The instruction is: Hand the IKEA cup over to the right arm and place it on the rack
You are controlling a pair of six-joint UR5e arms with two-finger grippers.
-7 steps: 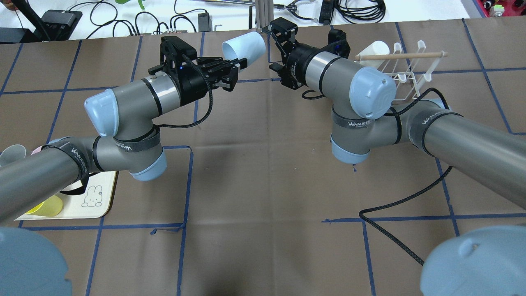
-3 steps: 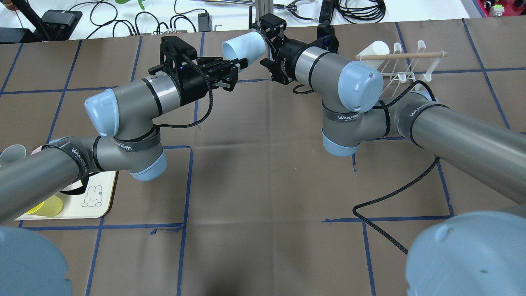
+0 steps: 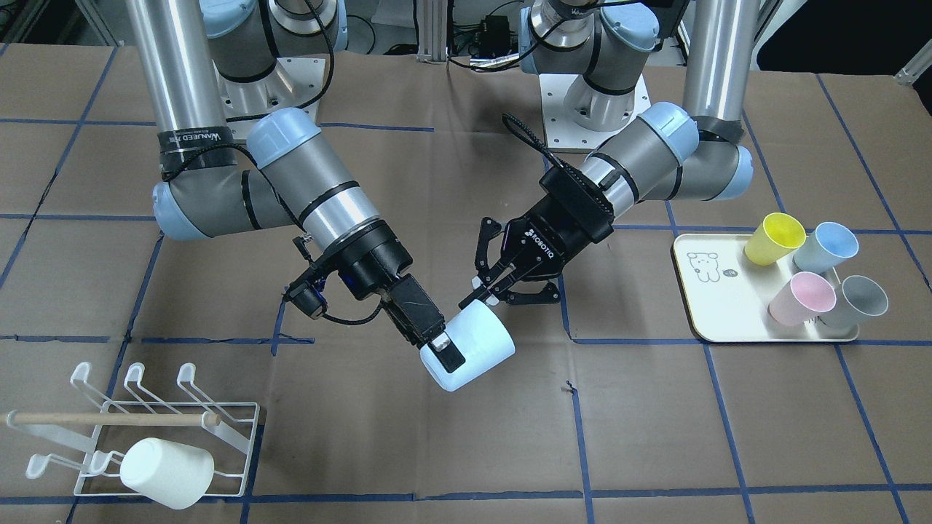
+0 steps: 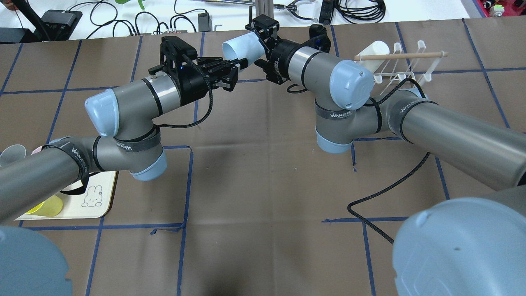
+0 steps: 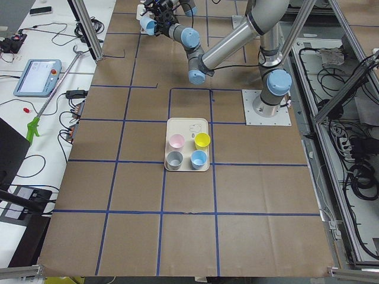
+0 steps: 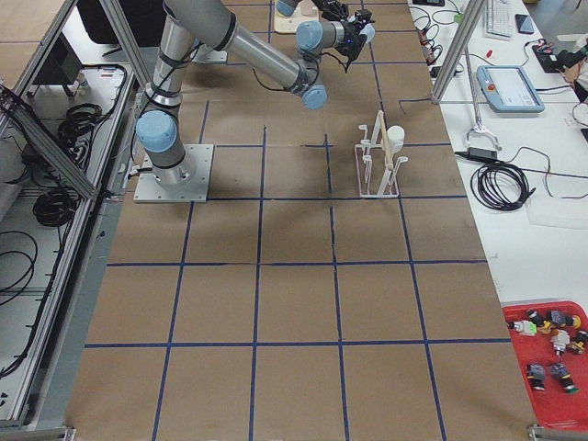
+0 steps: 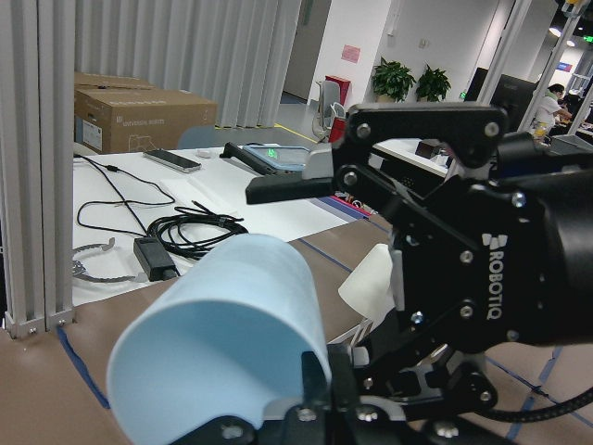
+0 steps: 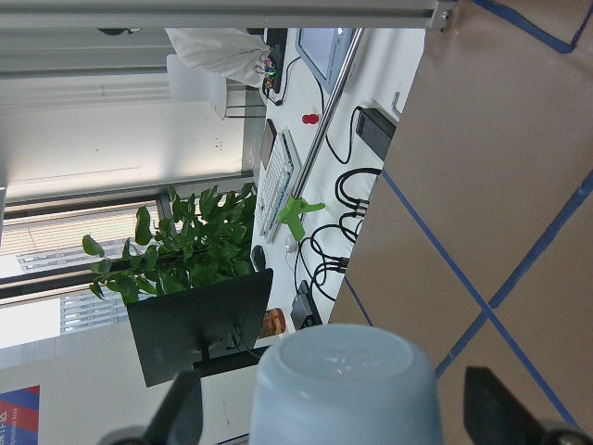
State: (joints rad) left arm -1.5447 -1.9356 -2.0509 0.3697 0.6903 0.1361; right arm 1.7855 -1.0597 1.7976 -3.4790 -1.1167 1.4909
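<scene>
The light blue IKEA cup [image 3: 477, 349] hangs on its side above the table, with my left gripper [image 3: 482, 295] shut on its rim. The right arm's gripper [image 3: 455, 356] is open and straddles the cup's closed base. The right wrist view shows the cup base [image 8: 343, 389] centred between the fingers [image 8: 181, 413], with a gap on each side. From overhead, the cup [image 4: 242, 46] lies between the left gripper [image 4: 242, 63] and the right gripper [image 4: 263, 44]. The white wire rack [image 3: 109, 419] stands at the table's near left corner in the front view.
A white cup [image 3: 167, 471] lies on the rack. A cream tray [image 3: 717, 306] by the left arm's side holds yellow [image 3: 775, 239], blue [image 3: 826, 246], pink [image 3: 801, 298] and grey [image 3: 855, 302] cups. A black cable [image 4: 382, 193] trails over the table under the right arm.
The right arm has swung left toward the cup, and its open gripper now straddles the cup's base. The left arm and the cup have stayed still.
</scene>
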